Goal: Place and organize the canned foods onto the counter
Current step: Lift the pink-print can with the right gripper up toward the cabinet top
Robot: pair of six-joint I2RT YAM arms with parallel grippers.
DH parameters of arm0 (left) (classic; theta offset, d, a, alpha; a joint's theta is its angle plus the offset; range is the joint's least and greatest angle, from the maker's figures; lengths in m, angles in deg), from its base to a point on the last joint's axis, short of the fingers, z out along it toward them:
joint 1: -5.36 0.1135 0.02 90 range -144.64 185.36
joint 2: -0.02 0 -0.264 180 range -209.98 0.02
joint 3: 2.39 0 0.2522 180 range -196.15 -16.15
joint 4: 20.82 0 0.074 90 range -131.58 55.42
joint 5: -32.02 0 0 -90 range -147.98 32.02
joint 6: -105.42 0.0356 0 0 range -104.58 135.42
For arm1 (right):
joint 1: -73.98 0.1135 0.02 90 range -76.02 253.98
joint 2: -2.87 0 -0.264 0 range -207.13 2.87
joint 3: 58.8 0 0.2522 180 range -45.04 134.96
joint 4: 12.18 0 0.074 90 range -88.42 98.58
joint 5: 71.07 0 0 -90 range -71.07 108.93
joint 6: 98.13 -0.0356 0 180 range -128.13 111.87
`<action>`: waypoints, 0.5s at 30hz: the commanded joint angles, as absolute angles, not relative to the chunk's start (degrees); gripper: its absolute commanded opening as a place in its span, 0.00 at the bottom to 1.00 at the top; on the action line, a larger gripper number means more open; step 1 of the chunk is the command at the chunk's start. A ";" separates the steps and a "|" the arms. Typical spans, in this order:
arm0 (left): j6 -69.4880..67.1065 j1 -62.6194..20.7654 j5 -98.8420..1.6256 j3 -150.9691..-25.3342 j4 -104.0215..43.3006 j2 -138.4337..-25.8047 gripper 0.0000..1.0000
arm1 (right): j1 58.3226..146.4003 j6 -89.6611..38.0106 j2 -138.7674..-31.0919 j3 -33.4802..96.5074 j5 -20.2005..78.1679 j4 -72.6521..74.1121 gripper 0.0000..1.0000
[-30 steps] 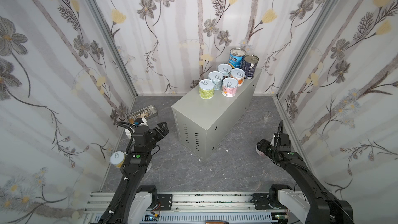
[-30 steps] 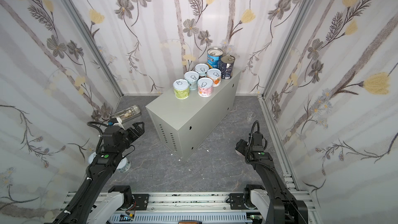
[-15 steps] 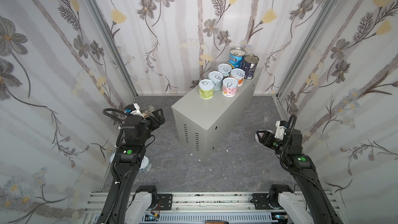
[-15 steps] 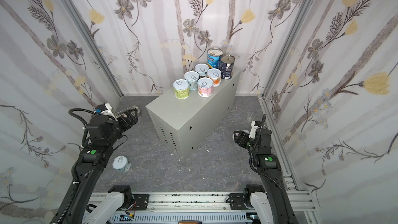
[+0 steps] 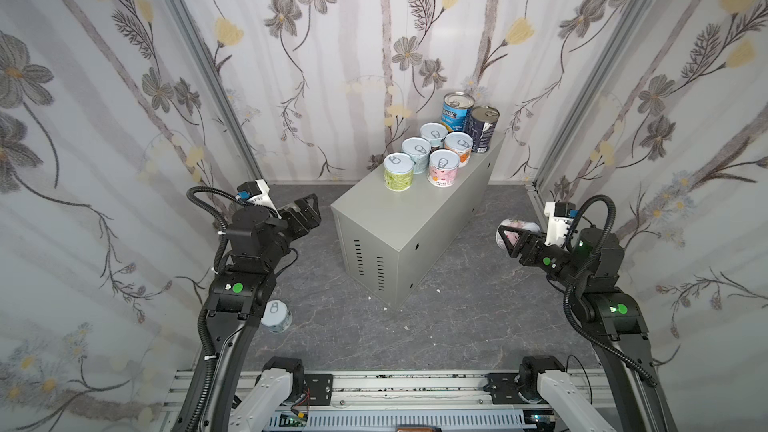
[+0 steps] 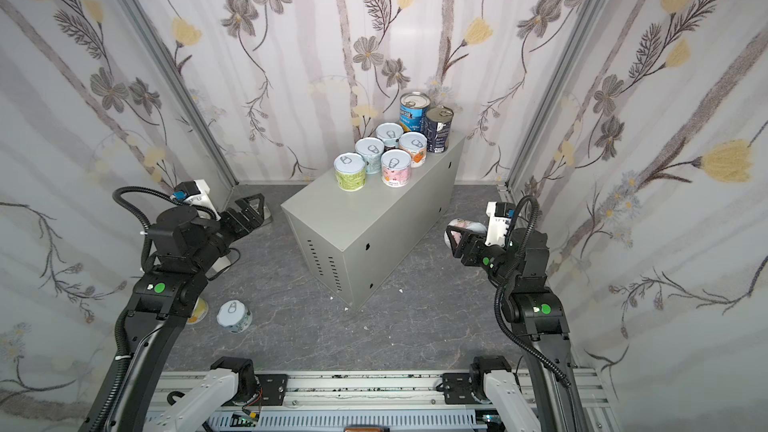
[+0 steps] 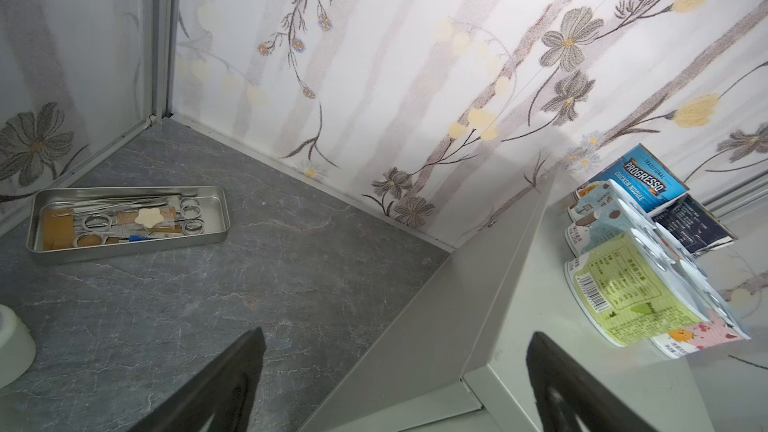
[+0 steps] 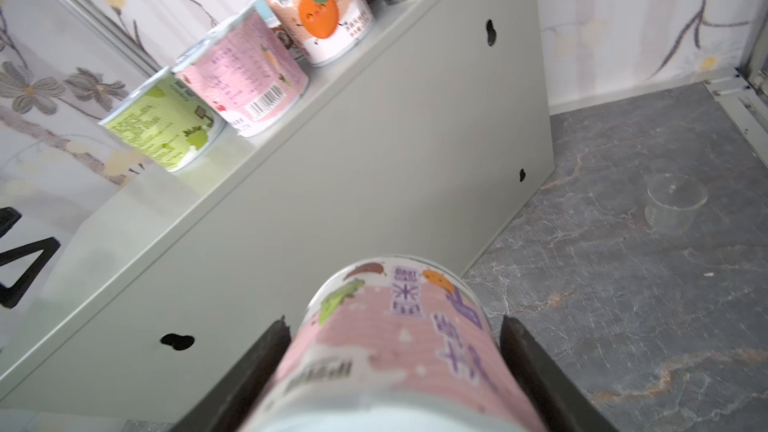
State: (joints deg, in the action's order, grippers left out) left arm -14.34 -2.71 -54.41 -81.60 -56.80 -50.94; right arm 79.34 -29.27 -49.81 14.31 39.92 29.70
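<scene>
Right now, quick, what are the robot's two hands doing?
Left gripper: open, holding nothing.
Right gripper: closed on a pink can.

Robot test booth: flowery walls (image 5: pixel 374 14) around left gripper (image 5: pixel 311 211) and right gripper (image 5: pixel 508 238), grey floor (image 5: pixel 457 326) below, metal rail (image 5: pixel 395 384) behind.

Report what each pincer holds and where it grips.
Right pincer clamps the pink-labelled can across its curved side wall. Left pincer is open and holds nothing.
</scene>
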 commanded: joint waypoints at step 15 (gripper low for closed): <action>-11.94 -5.17 -57.75 -84.30 -57.70 -54.91 1.00 | 100.50 -15.97 -71.65 51.39 30.27 46.22 0.54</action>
State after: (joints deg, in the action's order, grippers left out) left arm -13.03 -5.12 -56.35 -84.90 -57.74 -54.70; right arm 98.75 -19.52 -69.27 47.78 33.04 43.91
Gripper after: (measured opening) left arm 0.997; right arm 0.711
